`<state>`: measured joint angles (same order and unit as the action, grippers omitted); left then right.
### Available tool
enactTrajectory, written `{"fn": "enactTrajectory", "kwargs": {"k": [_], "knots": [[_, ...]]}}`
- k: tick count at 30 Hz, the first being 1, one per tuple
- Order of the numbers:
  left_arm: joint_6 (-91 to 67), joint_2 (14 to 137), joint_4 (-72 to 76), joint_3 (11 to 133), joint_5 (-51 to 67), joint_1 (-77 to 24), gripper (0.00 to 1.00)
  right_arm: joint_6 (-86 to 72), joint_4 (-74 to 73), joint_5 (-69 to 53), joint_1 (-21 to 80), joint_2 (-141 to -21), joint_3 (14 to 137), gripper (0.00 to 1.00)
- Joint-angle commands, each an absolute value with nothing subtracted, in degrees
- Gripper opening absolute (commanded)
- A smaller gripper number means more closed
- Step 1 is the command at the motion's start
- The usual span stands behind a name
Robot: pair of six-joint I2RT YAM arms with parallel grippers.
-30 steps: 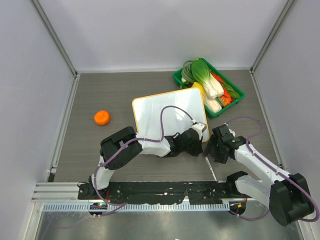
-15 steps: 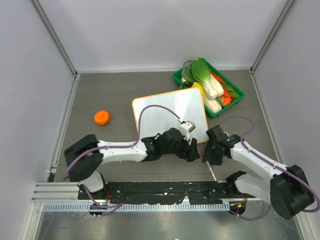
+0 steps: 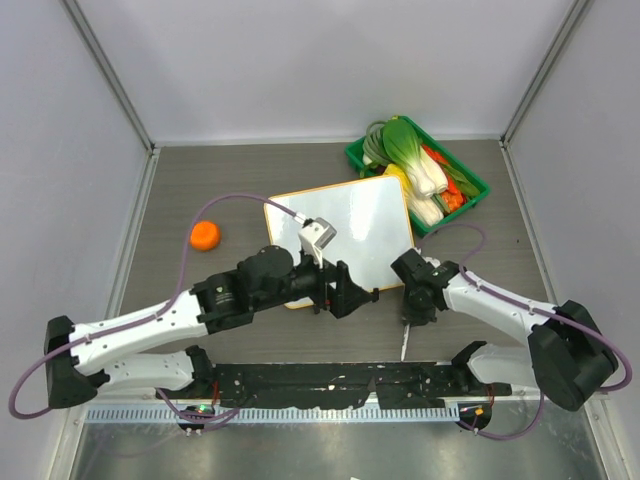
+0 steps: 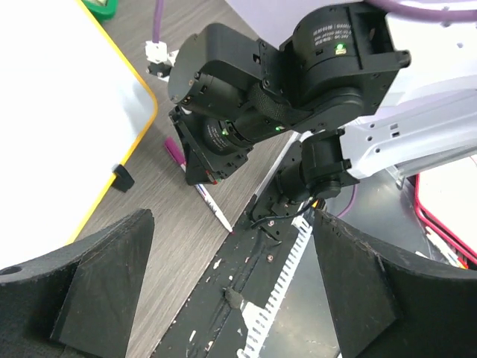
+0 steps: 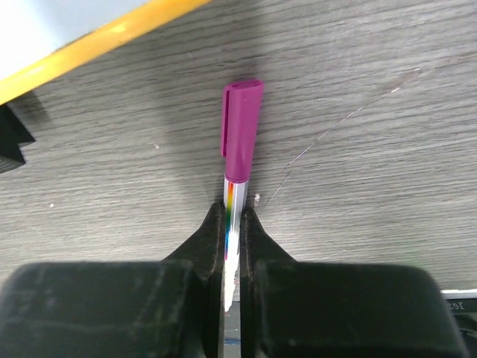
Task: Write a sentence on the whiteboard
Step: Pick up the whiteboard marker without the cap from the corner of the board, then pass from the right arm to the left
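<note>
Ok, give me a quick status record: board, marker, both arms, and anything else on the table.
whiteboard: flat on the table, no writing visible
marker: purple cap on, beside the board's near edge, not on it
right gripper: jaws shut on the marker's barrel
left gripper: jaws open, holding nothing, near the board's near edge
other items: orange left of the board; green basket of vegetables at its far right corner

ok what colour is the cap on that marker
Magenta-purple cap, on the marker in the right tool; clearest in the right wrist view.
</note>
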<state>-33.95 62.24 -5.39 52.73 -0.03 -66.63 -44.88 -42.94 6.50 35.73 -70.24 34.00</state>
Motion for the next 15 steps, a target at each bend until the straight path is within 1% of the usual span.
{"fn": "enactTrajectory", "kwargs": {"k": [1, 5, 10, 15], "knots": [[-32.52, 57.57, -11.42, 55.98, -3.69, -66.71, 0.92, -45.88, -41.74, 4.66, 36.39, -66.64, 34.98, 0.01], [-32.87, 56.87, -13.44, 57.04, -4.57, -66.71, 0.95, -45.88, -46.92, 5.01, 36.3, -62.33, 40.77, 0.01], [-33.31, 58.7, -13.97, 57.66, -4.57, -66.71, 0.96, -44.04, -48.08, 7.73, 36.39, -57.66, 49.55, 0.01], [-33.66, 62.31, -13.63, 59.41, -3.17, -66.45, 0.96, -40.87, -37.81, 7.21, 35.68, -54.5, 53.78, 0.01]]}}
